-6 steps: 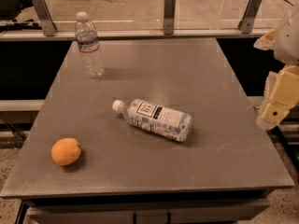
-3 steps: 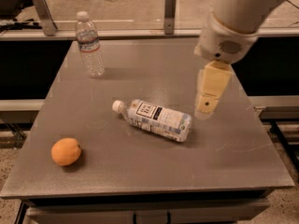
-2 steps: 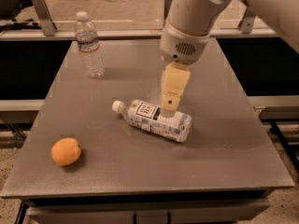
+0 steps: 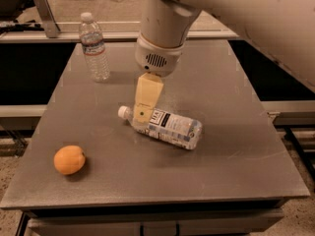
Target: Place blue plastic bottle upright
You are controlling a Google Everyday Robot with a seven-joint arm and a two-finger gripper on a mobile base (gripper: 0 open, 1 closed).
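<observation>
The blue plastic bottle [image 4: 172, 129] lies on its side near the middle of the grey table [image 4: 231, 151]. Its white cap [image 4: 122, 112] points left and its white and pale-blue label with a dark logo patch faces up. My gripper [image 4: 143, 117] hangs straight down from the large white wrist [image 4: 160, 38]. Its cream tip is down at the bottle's neck end, just right of the cap, and covers part of the shoulder. Whether it touches the bottle is not clear.
A slimmer ribbed clear bottle [image 4: 94, 47] stands upright at the table's back left. An orange [image 4: 69, 160] lies at the front left. A metal rail with posts [image 4: 47, 14] runs behind the table. My arm [image 4: 266, 23] fills the upper right.
My arm has swung in from the right edge across the table to the left. The gripper has come down to the neck end of the lying bottle. The bottle has not moved.
</observation>
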